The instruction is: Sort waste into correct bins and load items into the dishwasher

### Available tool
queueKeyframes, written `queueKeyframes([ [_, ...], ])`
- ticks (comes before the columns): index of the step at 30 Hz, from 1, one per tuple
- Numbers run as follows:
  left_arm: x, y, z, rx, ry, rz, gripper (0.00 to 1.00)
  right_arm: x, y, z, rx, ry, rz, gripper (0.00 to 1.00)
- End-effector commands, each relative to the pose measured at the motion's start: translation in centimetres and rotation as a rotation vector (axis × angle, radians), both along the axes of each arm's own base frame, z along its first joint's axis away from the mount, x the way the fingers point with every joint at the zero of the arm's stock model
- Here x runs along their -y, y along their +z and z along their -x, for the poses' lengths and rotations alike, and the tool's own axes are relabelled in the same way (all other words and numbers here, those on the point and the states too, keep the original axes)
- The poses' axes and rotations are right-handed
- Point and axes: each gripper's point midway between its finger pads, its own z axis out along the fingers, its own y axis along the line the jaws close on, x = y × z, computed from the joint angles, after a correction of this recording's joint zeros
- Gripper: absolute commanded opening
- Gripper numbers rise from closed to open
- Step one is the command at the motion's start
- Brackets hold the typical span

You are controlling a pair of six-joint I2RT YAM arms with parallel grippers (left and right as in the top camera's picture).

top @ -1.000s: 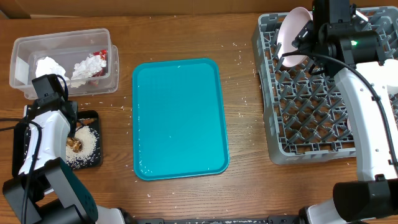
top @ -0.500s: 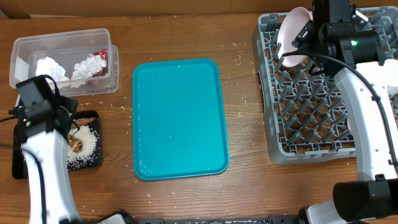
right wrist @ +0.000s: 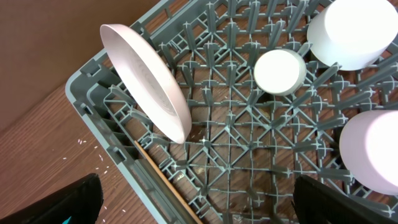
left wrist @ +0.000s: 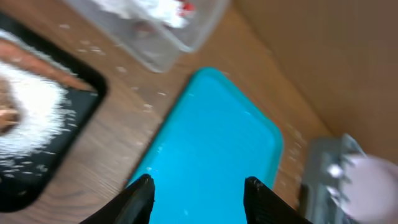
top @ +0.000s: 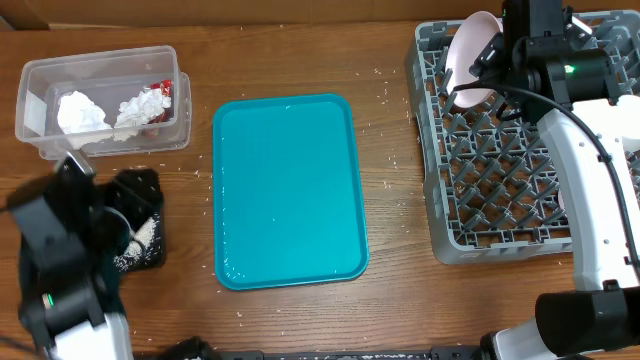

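Right of frame: grey dish rack holding upright pale pink plate, unchanged beneath wide-open, empty right gripper. Centre: bare teal tray. Upper left: clear tub with tissue and red wrapper. Lower left: black tray with rice, newly vacated by left gripper, jaws parted, empty, withdrawn upward; sorting seemingly near complete

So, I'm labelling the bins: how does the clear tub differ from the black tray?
The clear tub is see-through and tall-walled; the black tray is opaque and shallow. The tub holds tissue and a red wrapper; the tray holds rice. Both are rectangular, left of the teal tray.
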Motion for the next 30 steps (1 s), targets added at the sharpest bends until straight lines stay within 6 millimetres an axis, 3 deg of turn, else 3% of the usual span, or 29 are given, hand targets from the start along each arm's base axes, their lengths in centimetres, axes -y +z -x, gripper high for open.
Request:
queueKeyframes([
  [1,4.1,0.1,1.9,0.079,-0.172,0.028,0.50,-0.1,0.2,-0.1,0.011,-0.005,-0.003,1.00],
  [2,4.5,-0.2,2.4,0.080,-0.182,0.026,0.56,-0.1,0.2,-0.1,0.011,-0.005,-0.003,1.00],
  [3,4.9,-0.5,2.8,0.077,-0.190,0.029,0.74,-0.1,0.2,-0.1,0.011,-0.005,-0.003,1.00],
  [4,5.2,-1.1,3.3,0.060,-0.194,0.040,1.00,-0.1,0.2,-0.1,0.011,-0.005,-0.003,1.00],
  [9,5.8,-2.9,4.6,-0.027,-0.194,0.077,1.00,-0.1,0.2,-0.1,0.011,-0.005,-0.003,1.00],
  [19,5.8,-3.1,4.7,-0.037,-0.190,0.078,1.00,-0.1,0.2,-0.1,0.011,-0.005,-0.003,1.00],
  [22,6.1,-3.9,5.6,-0.079,-0.208,0.077,1.00,-0.1,0.2,-0.1,0.011,-0.005,-0.003,1.00],
  [26,5.4,-5.2,6.7,-0.156,-0.181,0.042,1.00,-0.1,0.2,-0.1,0.011,-0.005,-0.003,1.00],
  [30,5.5,-5.8,6.8,-0.145,-0.301,-0.080,1.00,-0.1,0.2,-0.1,0.011,-0.005,-0.003,1.00],
])
